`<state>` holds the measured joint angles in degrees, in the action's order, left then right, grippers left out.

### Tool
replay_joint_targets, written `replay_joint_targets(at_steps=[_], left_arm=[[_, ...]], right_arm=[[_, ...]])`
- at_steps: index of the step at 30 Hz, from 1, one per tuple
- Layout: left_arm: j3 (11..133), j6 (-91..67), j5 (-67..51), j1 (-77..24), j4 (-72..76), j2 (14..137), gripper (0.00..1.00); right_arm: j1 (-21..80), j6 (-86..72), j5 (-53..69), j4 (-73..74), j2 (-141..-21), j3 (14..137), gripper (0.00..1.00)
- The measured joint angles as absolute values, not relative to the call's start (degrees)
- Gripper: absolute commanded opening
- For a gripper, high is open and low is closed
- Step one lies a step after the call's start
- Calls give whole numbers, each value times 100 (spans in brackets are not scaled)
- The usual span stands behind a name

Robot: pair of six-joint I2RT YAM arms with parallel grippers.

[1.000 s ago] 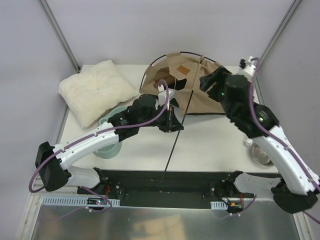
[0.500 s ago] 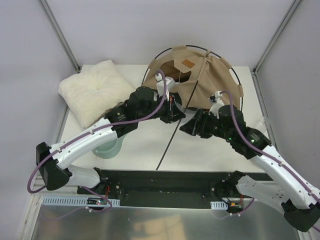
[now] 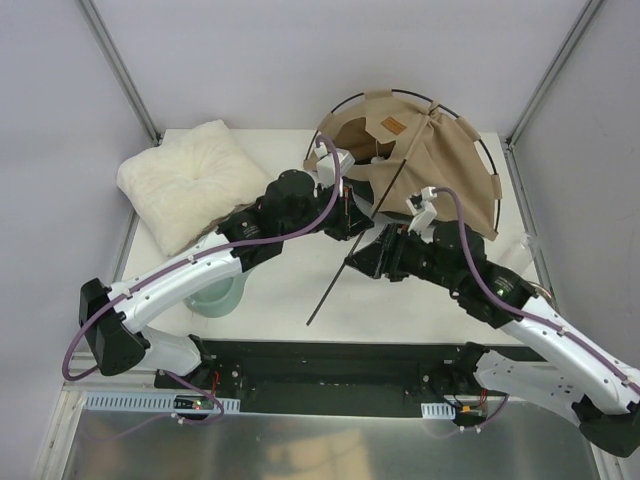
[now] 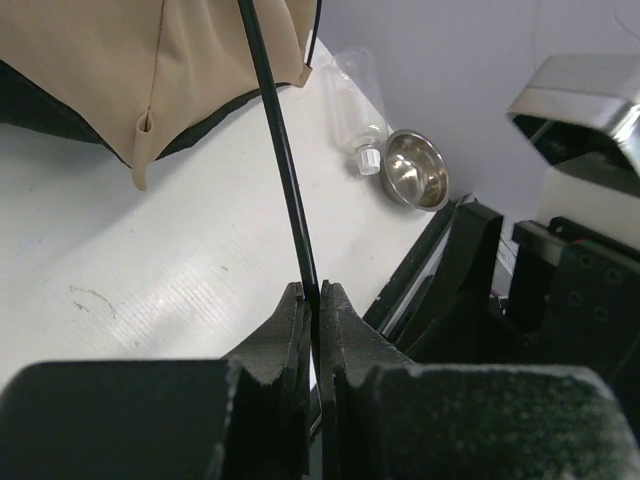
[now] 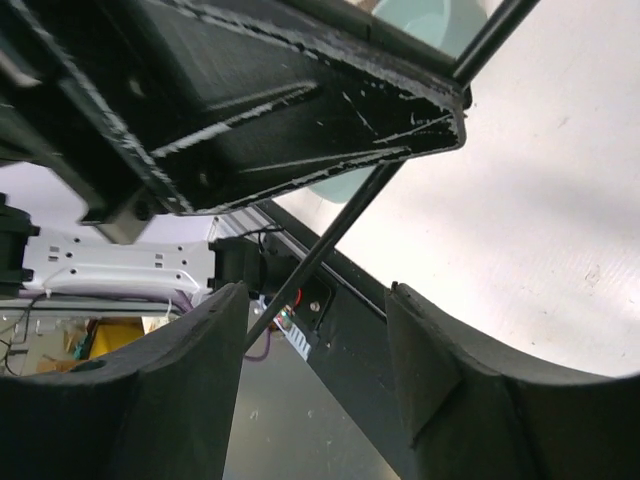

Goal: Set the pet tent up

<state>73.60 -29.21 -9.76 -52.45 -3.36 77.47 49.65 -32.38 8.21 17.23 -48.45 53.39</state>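
Observation:
The pet tent [image 3: 440, 160], tan fabric on thin black hoops with a brown label [image 3: 396, 125], stands raised at the back right. One long black pole [image 3: 330, 285] slants from the tent's top down to the table's front. My left gripper [image 3: 364, 219] is shut on this pole; in the left wrist view the pole [image 4: 285, 170] runs up out of the pinched jaws [image 4: 312, 297] toward the tan fabric [image 4: 150, 70]. Just below it, my right gripper [image 3: 350, 262] straddles the same pole. Its jaws [image 5: 320, 300] are open, and the pole [image 5: 335, 235] passes close to one finger [image 5: 190, 370].
A white fluffy cushion [image 3: 190, 180] lies at the back left. A pale green bowl [image 3: 215, 297] sits under the left arm. A clear bottle [image 4: 358, 115] and a steel bowl [image 4: 418, 180] rest near the table's right edge. The black base rail [image 3: 330, 365] runs along the front.
The tent has risen and shifted right. My right arm left the tent and swung down to the pole below the left gripper, its jaws narrowing slightly. The left gripper carried the pole up and right.

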Motion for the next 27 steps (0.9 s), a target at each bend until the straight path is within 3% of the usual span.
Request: replay_joint_targets(at_steps=[5, 12, 15, 22, 27], left_arm=[[7378, -2904, -937, -5247, -320, 7769, 0], [7397, -2888, -834, -5247, -220, 7771, 0], [7435, -2862, -827, -5245, -226, 7789, 0], [7437, -2773, -690, -5245, -183, 7835, 0], [7437, -2718, -574, -5247, -174, 7830, 0]], right_arm=[[4969, -3441, 574, 1594, -4580, 5315, 62], [5301, -3905, 3, 1052, -4995, 5092, 50], [5472, -4066, -296, 838, -5223, 4978, 39], [5581, -4375, -567, 565, -5382, 4963, 0], [5568, -4552, -635, 591, -5433, 4965, 0]])
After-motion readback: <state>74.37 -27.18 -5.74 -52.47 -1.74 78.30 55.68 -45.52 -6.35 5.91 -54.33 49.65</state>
